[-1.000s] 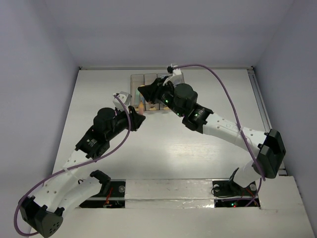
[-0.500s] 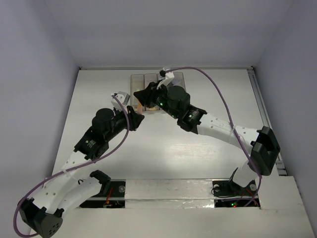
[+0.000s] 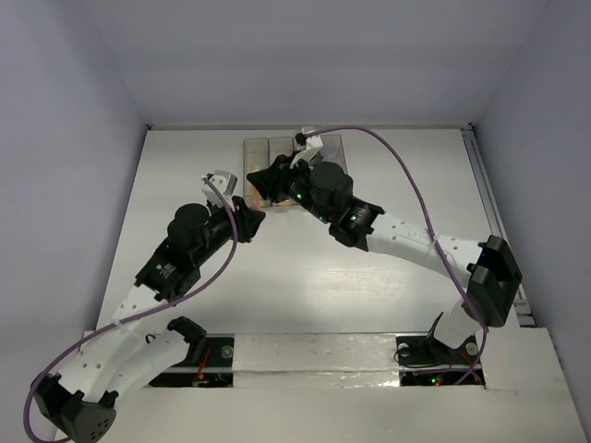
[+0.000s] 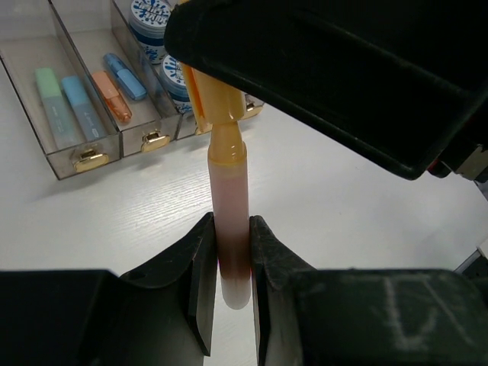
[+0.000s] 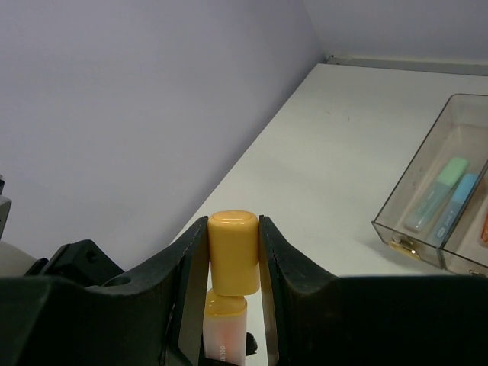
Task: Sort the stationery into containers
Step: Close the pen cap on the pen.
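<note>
Closest in, the left pincer (image 4: 231,255) is clamped tight on the pinkish barrel of a marker (image 4: 229,191), down near its plain end, and looks to be holding it up off the counter (image 4: 343,198). Just past that, the right pincer (image 5: 233,263) is squeezed shut on the same marker's yellow cap (image 5: 232,229). So that's one marker with two grips on it, hanging a little short of the bins (image 4: 65,164).

Further out is the bin row. One bin has a green stick (image 4: 48,84) and a pale blue stick (image 4: 76,95) in it. The next has an orange stick (image 4: 114,95) and a blue stick (image 4: 126,72). The one after that holds the jars (image 4: 149,15).

What worries me:
- **Cap popping off:** if the arms drift apart while both are clamped, the cap probably comes off and you've got two pieces.
- **Twisting or slipping:** if they move out of sync sideways, the marker could twist or slide in one grip.
- **Bad release:** if one side lets go before the other has a solid hold, the marker swings or drops onto the counter.
- **Missing the slot:** those bins are narrow, so a crooked marker could hang up on a wall.
</note>
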Available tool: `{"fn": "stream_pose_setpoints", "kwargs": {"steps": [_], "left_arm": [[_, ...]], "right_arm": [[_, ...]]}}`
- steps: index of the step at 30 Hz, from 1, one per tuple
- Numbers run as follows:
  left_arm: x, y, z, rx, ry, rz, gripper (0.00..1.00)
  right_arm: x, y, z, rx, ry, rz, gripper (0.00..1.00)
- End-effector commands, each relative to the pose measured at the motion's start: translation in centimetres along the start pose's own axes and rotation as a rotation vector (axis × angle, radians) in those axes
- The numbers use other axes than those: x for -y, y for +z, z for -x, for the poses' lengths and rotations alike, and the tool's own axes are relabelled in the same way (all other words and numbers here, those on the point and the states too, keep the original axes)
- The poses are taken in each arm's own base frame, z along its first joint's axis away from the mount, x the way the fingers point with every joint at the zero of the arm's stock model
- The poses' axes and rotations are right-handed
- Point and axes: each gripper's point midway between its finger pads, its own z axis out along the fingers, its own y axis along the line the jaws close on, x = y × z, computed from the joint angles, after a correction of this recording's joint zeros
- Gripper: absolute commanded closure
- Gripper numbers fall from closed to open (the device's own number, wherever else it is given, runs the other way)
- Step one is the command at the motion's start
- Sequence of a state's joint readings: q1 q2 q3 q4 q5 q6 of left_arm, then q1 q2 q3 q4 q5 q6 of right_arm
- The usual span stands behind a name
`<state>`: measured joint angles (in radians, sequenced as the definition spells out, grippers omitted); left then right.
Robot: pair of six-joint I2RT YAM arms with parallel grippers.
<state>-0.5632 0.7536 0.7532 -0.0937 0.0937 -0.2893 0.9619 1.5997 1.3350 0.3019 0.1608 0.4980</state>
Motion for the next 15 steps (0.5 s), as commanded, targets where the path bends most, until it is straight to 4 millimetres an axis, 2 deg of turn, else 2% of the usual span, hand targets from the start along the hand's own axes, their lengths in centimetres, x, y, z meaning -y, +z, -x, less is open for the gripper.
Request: {"fn": "stream_pose_setpoints", "kwargs": {"steps": [1, 11, 15], "left_arm": [[1.3, -1.0, 4.1, 0.131, -0.002, -0.027, 1.00], [1.4, -1.3, 4.6, 0.148, -0.013, -0.026, 1.00], [1.6, -1.5, 5.1, 0.161, -0.014, -0.031, 1.00]], "right_arm": [[-1.9, -0.6, 2.6, 0.082, 0.013, 0.044, 1.00], [-3.5, -1.1, 1.0, 0.066, 0.033, 0.088, 1.00], [-3.6, -1.4, 1.0, 0.076, 0.045, 0.103, 1.00]]}}
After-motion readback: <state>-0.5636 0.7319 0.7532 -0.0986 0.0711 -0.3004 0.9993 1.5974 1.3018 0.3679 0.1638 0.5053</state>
